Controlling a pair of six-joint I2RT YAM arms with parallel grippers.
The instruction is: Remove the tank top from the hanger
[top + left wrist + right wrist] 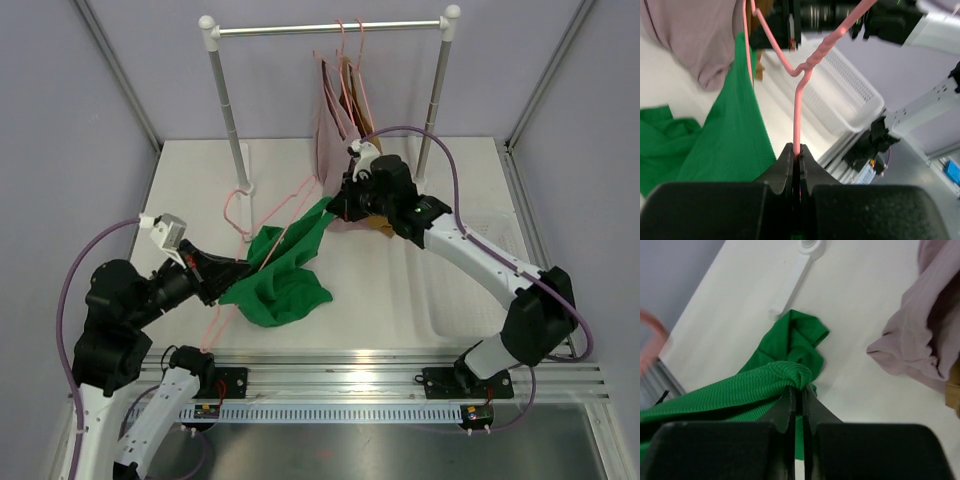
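The two arms pull against each other so the cloth can slide off the wire: the left gripper (796, 150) is pinched tight on the thin pink hanger (796, 115), anchoring it, while the right gripper (799, 390) is closed on a bunched fold of the green tank top (740, 390), ready, I judge, to draw that edge away from the frame. The tank top is held up over the middle of the table (200, 170). Its far corner is lifted up to the right gripper and the rest hangs just right of the left gripper, with the hanger's wire running beside and apparently through it, so it looks only partly freed. In the overhead view the left arm sits folded at the near left, its forearm stretched rightward and the wrist high over the table, which keeps the hanger angled up and away from the cloth. The right arm reaches in a long diagonal from its near-right base toward the far centre, with the wrist bent to point left. Its gripper ends just beside the mauve clothes (335, 130) hanging from the rack (330, 28) at the far side. Whether those clothes touch the gripper I cannot tell.
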